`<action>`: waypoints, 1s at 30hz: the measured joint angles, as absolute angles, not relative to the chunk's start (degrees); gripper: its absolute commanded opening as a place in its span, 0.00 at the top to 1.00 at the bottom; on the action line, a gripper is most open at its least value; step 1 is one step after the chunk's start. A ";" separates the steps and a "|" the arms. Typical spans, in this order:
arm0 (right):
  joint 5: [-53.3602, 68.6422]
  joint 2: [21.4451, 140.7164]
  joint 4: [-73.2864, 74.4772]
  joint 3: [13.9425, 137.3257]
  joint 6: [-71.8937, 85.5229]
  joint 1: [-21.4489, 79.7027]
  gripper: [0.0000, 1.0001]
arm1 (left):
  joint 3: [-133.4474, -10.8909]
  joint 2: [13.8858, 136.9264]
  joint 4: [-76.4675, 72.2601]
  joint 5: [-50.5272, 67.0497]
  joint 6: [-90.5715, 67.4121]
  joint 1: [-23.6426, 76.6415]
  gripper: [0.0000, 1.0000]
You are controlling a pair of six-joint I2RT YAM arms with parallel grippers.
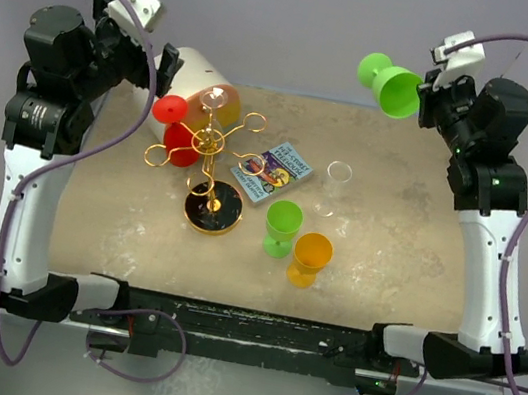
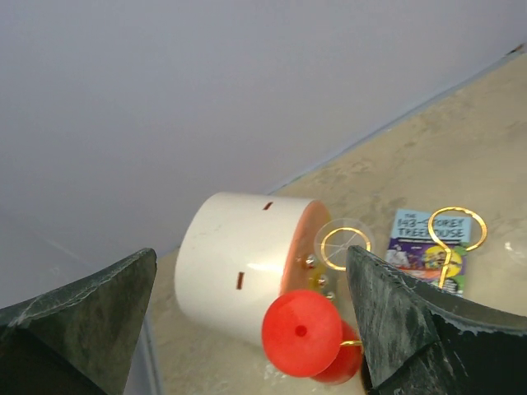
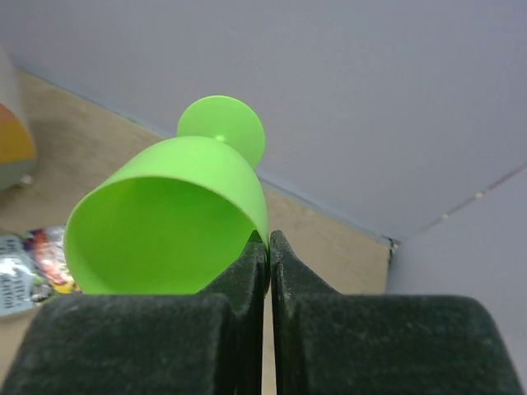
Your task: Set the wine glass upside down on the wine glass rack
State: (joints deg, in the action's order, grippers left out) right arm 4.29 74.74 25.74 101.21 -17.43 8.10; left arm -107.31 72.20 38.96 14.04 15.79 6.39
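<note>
The gold wire rack (image 1: 212, 153) stands at the table's left middle on its round black base (image 1: 212, 209). A red wine glass (image 1: 173, 122) hangs upside down on one of its left arms, also in the left wrist view (image 2: 309, 336). A clear glass foot (image 1: 216, 97) sits in a top ring. My left gripper (image 2: 251, 329) is open and empty above the red glass. My right gripper (image 3: 269, 247) is shut on the rim of a light green wine glass (image 3: 173, 218), held on its side high at the back right (image 1: 392, 85).
A big white cylinder (image 1: 197, 80) lies on its side behind the rack. A small book (image 1: 277, 171) lies right of the rack. A green glass (image 1: 281, 226), an orange glass (image 1: 311, 257) and a clear glass (image 1: 335, 187) stand mid-table.
</note>
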 measured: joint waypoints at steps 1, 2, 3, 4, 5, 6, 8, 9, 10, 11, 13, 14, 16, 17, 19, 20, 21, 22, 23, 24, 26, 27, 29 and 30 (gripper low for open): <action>5.89 74.89 25.69 101.93 -16.49 8.23 1.00 | -107.70 72.73 38.92 15.33 14.96 6.39 0.01; 7.81 75.09 25.69 102.78 -15.29 8.25 1.00 | -107.98 73.19 38.89 16.60 13.98 6.39 0.01; 9.52 75.29 25.71 103.48 -14.26 8.32 1.00 | -108.20 73.65 38.87 17.80 13.04 6.39 0.01; 11.18 75.50 25.71 104.20 -13.28 8.38 1.00 | -108.29 74.04 38.79 18.79 12.29 6.44 0.00; 12.84 75.77 25.71 104.86 -12.25 8.49 1.00 | -108.31 74.50 38.63 20.01 10.87 6.50 0.00; 14.59 76.05 25.69 105.47 -11.11 8.64 1.00 | -108.31 74.94 38.52 21.15 9.54 6.55 0.00; 17.80 76.47 25.63 106.39 -9.06 8.75 1.00 | -108.14 75.68 37.85 23.49 6.72 6.68 0.01; 19.49 76.64 25.54 106.67 -8.03 8.93 1.00 | -107.77 75.96 37.08 24.99 4.82 6.81 0.01; 20.67 76.77 25.47 106.85 -7.31 9.04 1.00 | -107.48 76.18 36.60 25.91 3.55 6.90 0.01; 21.89 76.93 25.41 107.07 -6.55 9.21 1.00 | -107.11 76.42 36.07 27.00 2.17 7.11 0.01; 23.90 77.36 25.30 107.55 -5.34 9.72 1.00 | -106.96 77.19 35.14 28.69 -0.36 7.77 0.02; 24.73 77.60 25.26 107.77 -4.84 10.02 1.00 | -106.96 77.78 34.30 29.61 -1.76 8.34 0.02; 26.33 78.06 25.06 108.01 -3.97 10.66 1.00 | -106.96 78.83 33.08 31.00 -4.14 9.23 0.04; 27.14 78.30 24.91 108.03 -3.66 10.96 1.00 | -106.96 79.29 32.64 31.57 -5.23 9.56 0.04; 28.62 78.65 24.82 108.03 -3.22 11.33 1.00 | -106.96 80.36 31.40 32.95 -7.77 10.22 0.05; 29.56 78.83 24.77 108.03 -3.01 11.55 1.00 | -106.91 80.75 30.81 33.52 -8.84 10.44 0.06; 30.39 79.09 24.64 108.03 -2.76 11.81 1.00 | -106.74 81.28 29.91 34.35 -10.59 10.81 0.07; 31.03 79.26 24.49 108.03 -2.61 11.99 1.00 | -106.48 81.56 29.26 34.85 -11.70 11.11 0.08; 31.53 79.42 24.36 108.03 -2.46 12.10 1.00 | -106.13 81.82 28.67 35.51 -12.99 11.46 0.09; 32.47 79.59 24.21 108.03 -2.33 12.19 1.00 | -105.78 82.15 28.01 36.12 -14.20 11.86 0.10; 34.17 79.90 23.81 108.03 -2.07 12.38 1.00 | -105.14 82.81 26.87 37.30 -16.16 12.67 0.13; 34.85 80.01 23.68 108.03 -2.00 12.40 1.00 | -104.99 83.20 26.52 37.78 -17.15 13.04 0.14; 36.60 80.12 23.42 108.03 -1.83 12.49 1.00 | -104.75 84.07 25.71 38.41 -18.61 13.89 0.16; 37.17 80.14 23.31 108.03 -1.80 12.49 1.00 | -104.62 84.47 25.47 38.63 -19.18 14.39 0.18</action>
